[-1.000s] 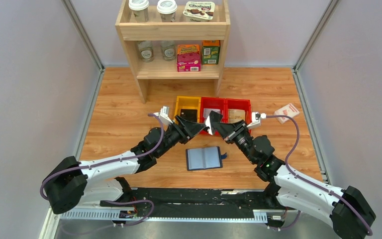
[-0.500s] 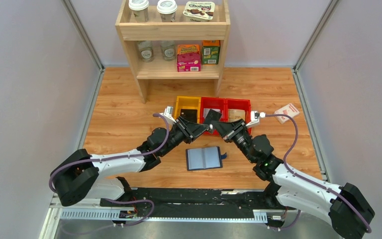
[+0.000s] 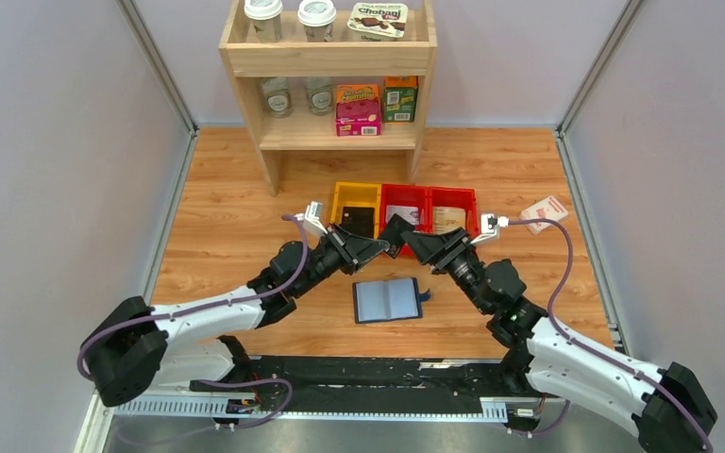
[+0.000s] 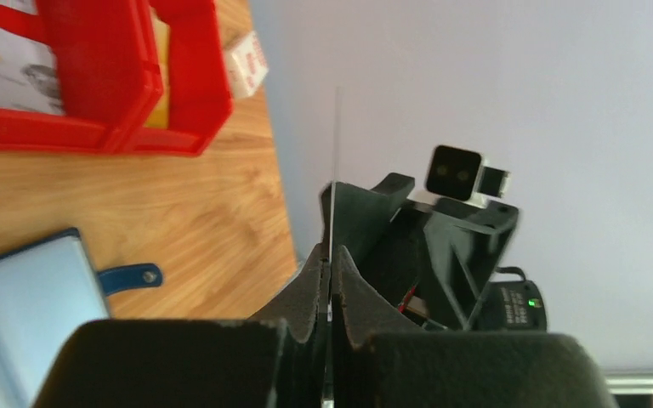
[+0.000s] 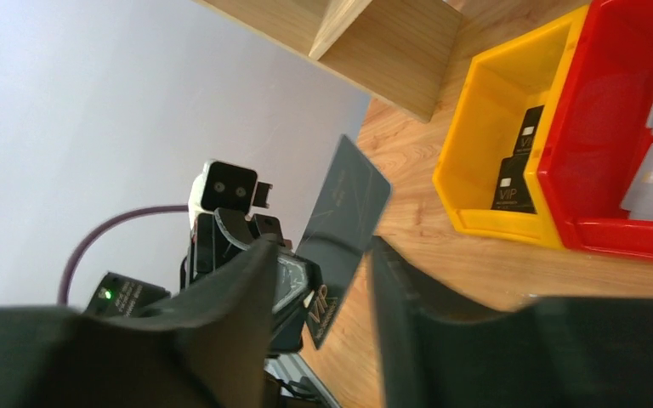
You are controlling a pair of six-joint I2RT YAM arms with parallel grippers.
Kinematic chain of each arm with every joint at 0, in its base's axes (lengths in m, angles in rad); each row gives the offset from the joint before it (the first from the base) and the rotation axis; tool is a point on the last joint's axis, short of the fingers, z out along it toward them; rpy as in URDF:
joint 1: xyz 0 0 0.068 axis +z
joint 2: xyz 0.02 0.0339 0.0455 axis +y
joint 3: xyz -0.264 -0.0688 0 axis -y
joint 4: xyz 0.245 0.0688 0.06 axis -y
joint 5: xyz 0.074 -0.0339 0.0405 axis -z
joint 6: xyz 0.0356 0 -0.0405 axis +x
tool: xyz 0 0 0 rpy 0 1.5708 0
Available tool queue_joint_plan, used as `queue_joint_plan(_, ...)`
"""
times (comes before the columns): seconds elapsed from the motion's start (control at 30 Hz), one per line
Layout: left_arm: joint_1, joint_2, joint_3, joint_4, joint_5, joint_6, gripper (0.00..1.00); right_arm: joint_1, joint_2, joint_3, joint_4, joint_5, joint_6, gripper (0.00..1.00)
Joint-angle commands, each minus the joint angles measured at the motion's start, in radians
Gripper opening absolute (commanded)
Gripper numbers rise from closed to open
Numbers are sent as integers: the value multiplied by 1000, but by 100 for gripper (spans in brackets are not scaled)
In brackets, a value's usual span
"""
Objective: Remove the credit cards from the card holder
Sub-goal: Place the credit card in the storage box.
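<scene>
The thin black rectangular credit card (image 5: 346, 204) is up in the air between your two arms, over the wooden table (image 3: 227, 226) and just beyond the far edge of the navy-blue booklet-style card holder (image 3: 388, 300), which lies open and flat with its pale sleeves facing up. Your left gripper (image 4: 330, 263) is clamped on one end of the card, fingers pressed against its faces. In the left wrist view you see it only as a hairline edge running straight out from the tips, its long axis in line with the fingers. Your right gripper (image 5: 323, 255) has its jaws apart, one on each side of the card, and you cannot tell whether either finger touches it. The yellow plastic bin (image 3: 356, 200), with black cards lying in it, sits just past the left gripper on the far side, nearer that arm than the right, so the carry looks like the left arm's job once the right backs clear
</scene>
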Motion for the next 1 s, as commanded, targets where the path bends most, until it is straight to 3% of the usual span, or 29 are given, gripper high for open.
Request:
queue_joint_plan(0.0, 56, -117, 118, -405, 106, 174, 0, 3, -92, 30, -152, 55, -123, 64)
queue_joint_plan(0.2, 234, -99, 358, -921, 328, 512, 0, 3, -205, 96, -419, 95, -277, 100)
queue_joint_plan(0.33, 346, -43, 472, -1116, 412, 788, 0, 3, -267, 134, -589, 114, -390, 100)
queue_joint_plan(0.53, 431, 160, 745, -1392, 472, 1075, 0, 3, -374, 136, -717, 114, -472, 100)
queue_joint_plan(0.83, 457, 587, 1134, -1662, 452, 1300, 0, 3, -466, 128, -774, 144, -495, 100)
queue_joint_plan(0.97, 457, 691, 1218, -1710, 447, 1347, 1, 3, -486, 119, -783, 155, -490, 100)
